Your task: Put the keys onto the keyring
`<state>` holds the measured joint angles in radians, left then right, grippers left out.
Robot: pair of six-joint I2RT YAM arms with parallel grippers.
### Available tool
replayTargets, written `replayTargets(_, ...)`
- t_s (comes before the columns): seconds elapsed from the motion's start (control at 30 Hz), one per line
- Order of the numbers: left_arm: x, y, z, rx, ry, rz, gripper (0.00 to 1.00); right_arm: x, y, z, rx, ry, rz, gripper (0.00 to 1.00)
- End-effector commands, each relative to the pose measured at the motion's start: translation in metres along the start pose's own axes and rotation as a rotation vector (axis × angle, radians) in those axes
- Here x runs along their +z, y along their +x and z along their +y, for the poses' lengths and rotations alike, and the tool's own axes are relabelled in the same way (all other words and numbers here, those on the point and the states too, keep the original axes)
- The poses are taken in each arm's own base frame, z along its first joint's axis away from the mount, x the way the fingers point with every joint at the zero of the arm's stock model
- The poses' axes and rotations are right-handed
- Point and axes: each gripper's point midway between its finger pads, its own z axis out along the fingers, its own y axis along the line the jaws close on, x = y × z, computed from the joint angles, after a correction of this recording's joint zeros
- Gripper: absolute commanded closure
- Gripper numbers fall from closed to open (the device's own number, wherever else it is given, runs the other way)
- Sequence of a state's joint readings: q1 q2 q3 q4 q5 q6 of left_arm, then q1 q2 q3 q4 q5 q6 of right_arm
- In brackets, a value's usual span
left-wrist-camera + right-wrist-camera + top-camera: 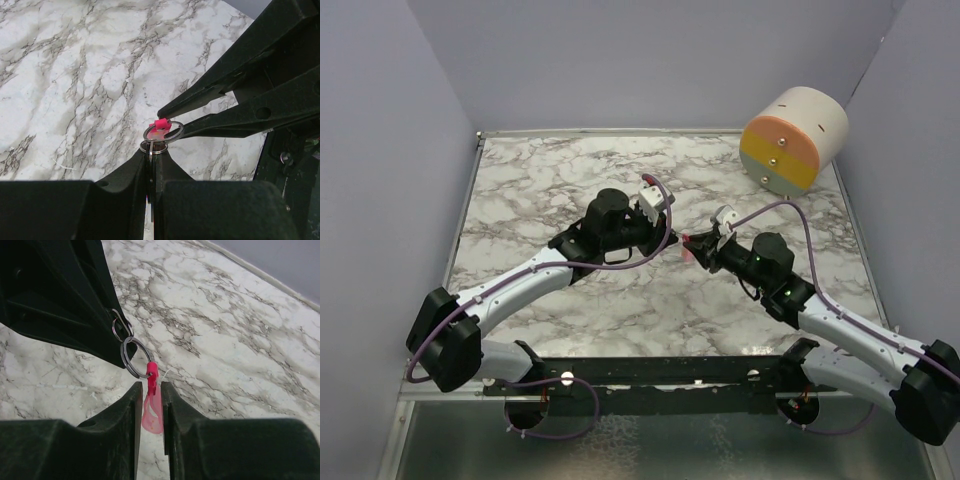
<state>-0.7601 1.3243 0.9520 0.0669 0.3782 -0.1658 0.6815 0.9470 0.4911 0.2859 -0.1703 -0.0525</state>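
Where the two arms meet over the middle of the marble table [520, 190], the left gripper [152, 151] has its fingers pressed together on the key [153, 147]. Only a small metal loop and a thin silvery edge of the key show at the tips. The keyring [151, 412] hangs off the table between the two tools. Its pink strip lies in the gap of the right gripper [151, 386], and its metal ring sits at 11 o'clock from the strip, overlapping the key's loop. The right jaws stand slightly apart, and I cannot tell whether they pinch the strip. A cream drum [795, 140] with a striped face rests at the table's 1 o'clock corner.
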Motion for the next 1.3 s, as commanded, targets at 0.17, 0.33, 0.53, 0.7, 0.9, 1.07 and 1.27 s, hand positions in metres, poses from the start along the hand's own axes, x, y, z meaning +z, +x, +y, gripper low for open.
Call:
replayTargets(0.17, -0.002, -0.009, 0.0, -0.005, -0.005, -0.004, 1.0, -0.003, -0.022, 0.004, -0.021, -0.024, -0.043, 0.74)
replayTargets(0.33, -0.001, -0.007, 0.0, -0.008, 0.003, 0.016, 1.0, -0.004, -0.028, 0.012, -0.045, -0.077, -0.06, 0.73)
replayTargets(0.53, 0.002, -0.005, 0.0, -0.011, 0.005, 0.037, 1.0, -0.003, -0.03, 0.023, -0.061, -0.147, -0.067, 0.73)
replayTargets(0.7, 0.004, -0.004, 0.0, -0.012, 0.014, 0.045, 1.0, 0.0, -0.031, 0.024, -0.064, -0.154, -0.062, 0.73)
replayTargets(0.9, 0.005, 0.001, -0.002, -0.014, 0.028, 0.061, 1.0, 0.001, -0.033, 0.021, -0.068, -0.143, -0.067, 0.73)
replayTargets(1.07, 0.006, 0.005, -0.003, -0.019, 0.039, 0.067, 1.0, 0.005, -0.032, 0.02, -0.07, -0.137, -0.063, 0.72)
replayTargets(1.27, 0.006, 0.009, -0.004, -0.024, 0.048, 0.072, 1.0, 0.008, -0.035, 0.018, -0.066, -0.128, -0.072, 0.73)
